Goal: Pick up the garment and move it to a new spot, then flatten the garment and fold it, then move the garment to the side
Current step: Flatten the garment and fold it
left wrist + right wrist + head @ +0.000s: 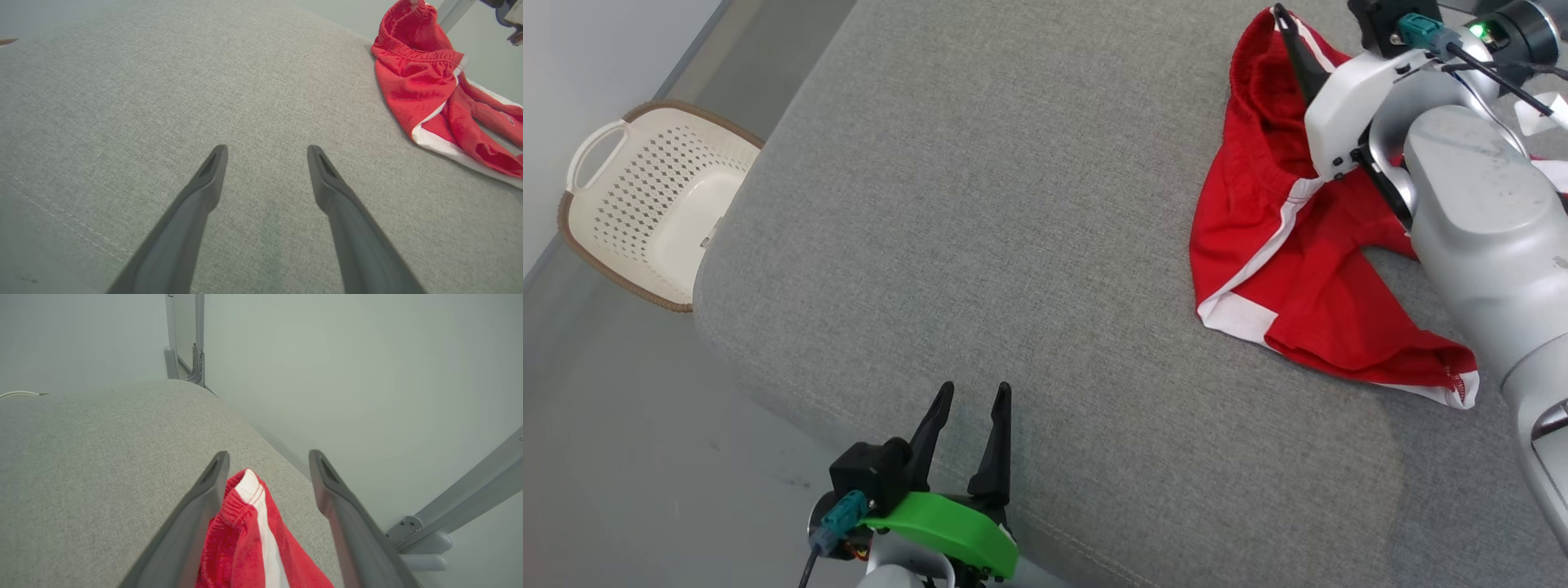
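Right gripper (269, 461) is spread around the waistband of the crumpled shorts (1290, 269). Left gripper (265, 153) is spread, well apart. Flattening, folding and moving aside look left to do.

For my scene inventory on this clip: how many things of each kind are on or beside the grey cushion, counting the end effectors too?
Red garment with white trim: 1
Cream laundry basket: 1
End effectors: 2 (left end effector, right end effector)
Total: 4
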